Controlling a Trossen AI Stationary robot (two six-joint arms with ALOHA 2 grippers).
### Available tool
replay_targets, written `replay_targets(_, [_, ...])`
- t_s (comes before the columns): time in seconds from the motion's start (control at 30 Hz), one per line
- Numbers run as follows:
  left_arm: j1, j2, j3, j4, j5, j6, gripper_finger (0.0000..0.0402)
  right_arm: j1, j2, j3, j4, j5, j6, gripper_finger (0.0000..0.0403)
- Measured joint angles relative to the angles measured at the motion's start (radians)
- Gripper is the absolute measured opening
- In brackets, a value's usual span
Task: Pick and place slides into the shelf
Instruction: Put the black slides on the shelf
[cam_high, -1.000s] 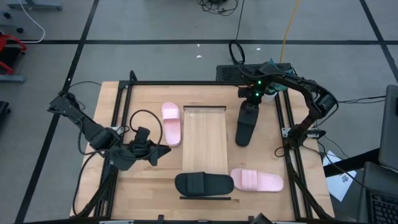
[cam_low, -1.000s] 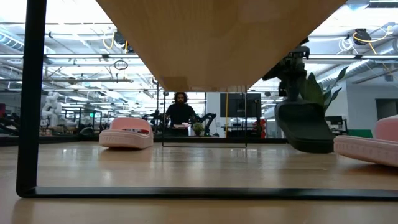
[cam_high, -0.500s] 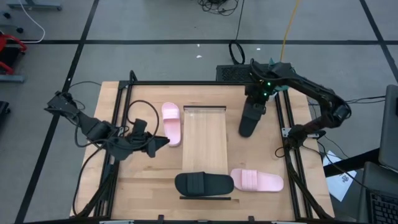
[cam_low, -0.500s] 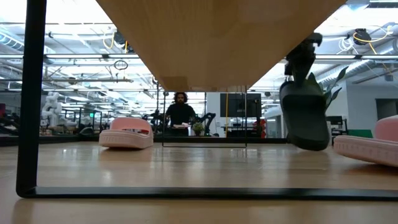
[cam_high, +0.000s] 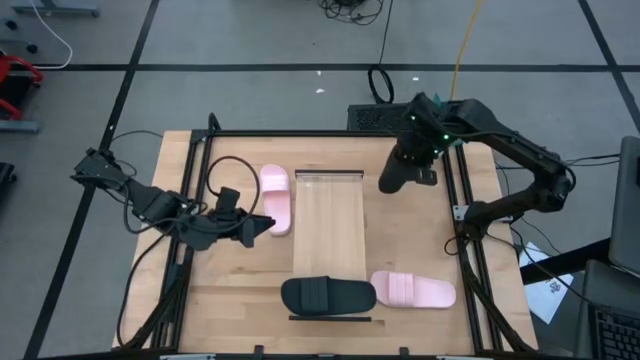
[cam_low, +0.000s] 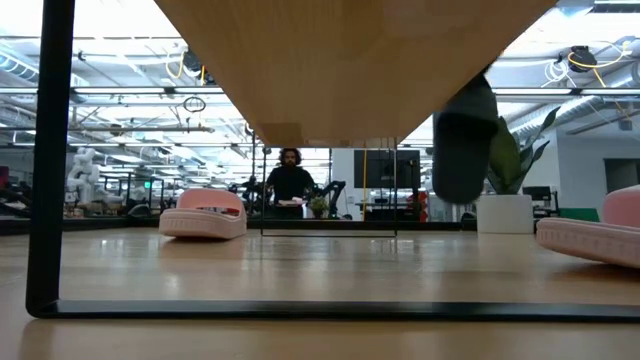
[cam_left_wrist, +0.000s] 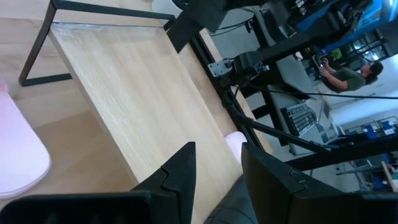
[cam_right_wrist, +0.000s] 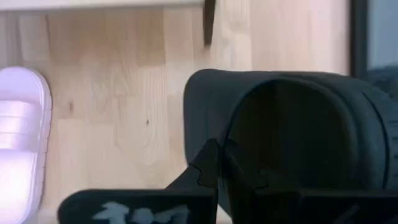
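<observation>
My right gripper (cam_high: 420, 160) is shut on a black slide (cam_high: 395, 170) over the table's far right part; the slide (cam_low: 463, 140) hangs clear of the tabletop. My left gripper (cam_high: 258, 226) is open, just left of the pale wood shelf (cam_high: 328, 225) and next to a pink slide (cam_high: 275, 198) that lies flat on the table. A second black slide (cam_high: 328, 296) and a second pink slide (cam_high: 412, 290) lie side by side by the shelf's near end. My right gripper pinches the black slide at the side edge by its strap (cam_right_wrist: 214, 146), coming from above. The slide (cam_right_wrist: 292, 118) hangs below the fingers, its length pointing down, lifted clear of the table. The gripper body hides how far back it reaches.
A dark metal frame (cam_high: 460, 230) runs along the table's edges. The left arm's cable loops in the air beside the far pink slide. A person (cam_low: 290, 180) stands in the room beyond the table. Bare wood lies right of the shelf (cam_high: 410, 240).
My right gripper has risen and moved toward the far edge, taking the black slide with it; the slide has swung from slanting low over the table to hanging higher, clear of it. My left gripper has moved a little toward the far pink slide.
</observation>
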Motion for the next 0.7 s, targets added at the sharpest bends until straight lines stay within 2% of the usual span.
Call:
replay_targets(0.37, [0.001,0.000,0.000,0.000,0.016,0.020,0.0124,0.153,-0.002,0.325,-0.089,0.010,-0.025,0.0000])
replay_targets(0.47, [0.006,0.000,0.000,0.000,0.032,0.039,0.0124,0.206,-0.002,0.386,-0.095,0.011,-0.121,0.0000])
replay_targets(0.7, [0.048,0.000,0.000,0.021,0.077,0.056,0.0124,0.278,0.024,0.483,-0.083,0.058,-0.184,0.0000])
